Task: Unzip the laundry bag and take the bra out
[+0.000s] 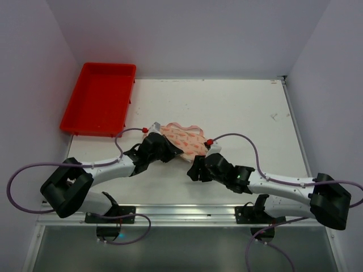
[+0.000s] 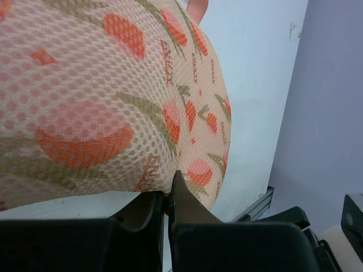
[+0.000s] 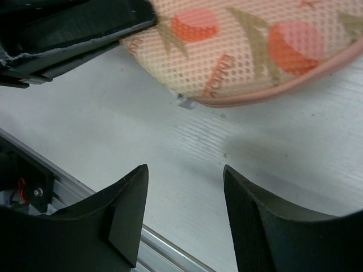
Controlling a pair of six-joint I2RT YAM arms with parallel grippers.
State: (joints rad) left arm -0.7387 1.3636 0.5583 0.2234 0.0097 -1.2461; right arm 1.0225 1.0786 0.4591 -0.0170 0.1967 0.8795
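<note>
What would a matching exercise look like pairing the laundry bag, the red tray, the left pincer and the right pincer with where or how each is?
Column one:
1 laundry bag
2 red tray
3 left pincer
4 right pincer

Column two:
A open, holding nothing
B far left corner
C shut at the bag's edge
D centre of the table

Pairs: 1-D, 2-B, 3-C, 4-A

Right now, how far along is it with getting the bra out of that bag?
Nothing looks done yet: the bag looks zipped shut, no bra in sight. In hand: the left claw is pinched on its edge, the right claw open nearby, holding nothing. Left: unzip it and pull the bra out.
</note>
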